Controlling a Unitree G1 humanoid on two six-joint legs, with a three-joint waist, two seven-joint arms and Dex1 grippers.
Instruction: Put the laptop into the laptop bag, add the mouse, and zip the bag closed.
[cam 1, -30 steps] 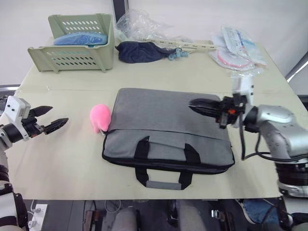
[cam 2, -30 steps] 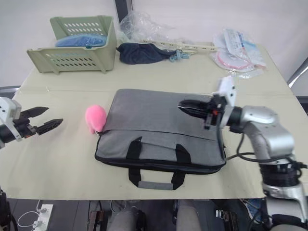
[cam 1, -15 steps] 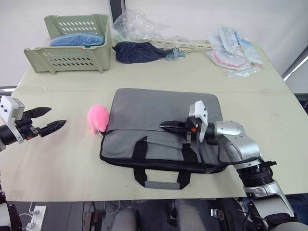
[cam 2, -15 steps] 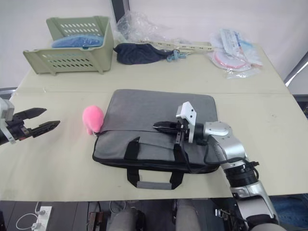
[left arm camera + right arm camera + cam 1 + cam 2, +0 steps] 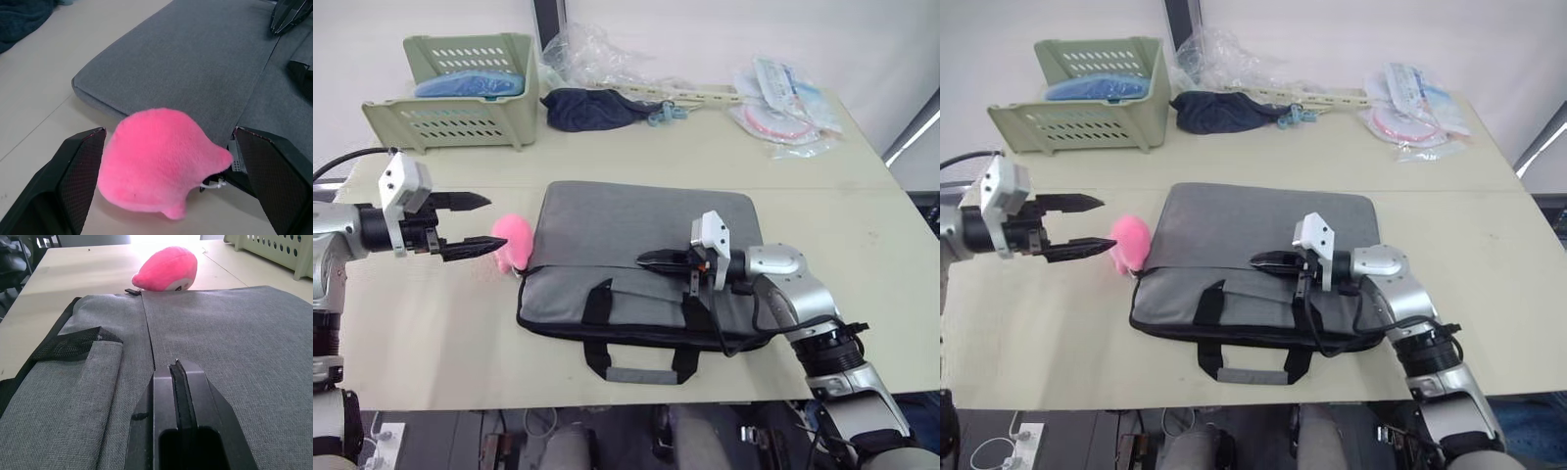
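Head views first: your laptop bag (image 5: 641, 264) lies flat mid-table (image 5: 724, 157), long axis running left to right, handle toward the near edge. Your right gripper (image 5: 658, 260) rests over the bag's top with fingers pressed together. Your left gripper (image 5: 484, 223) is spread beside a pink plush (image 5: 514, 239) touching the bag's left end. A green basket (image 5: 460, 88) stands at the far left corner, a navy cloth (image 5: 597, 106) beside it.

Left wrist view: the plush sits between your spread fingers (image 5: 73, 176).

Right wrist view: closed fingers point along the bag toward the plush.
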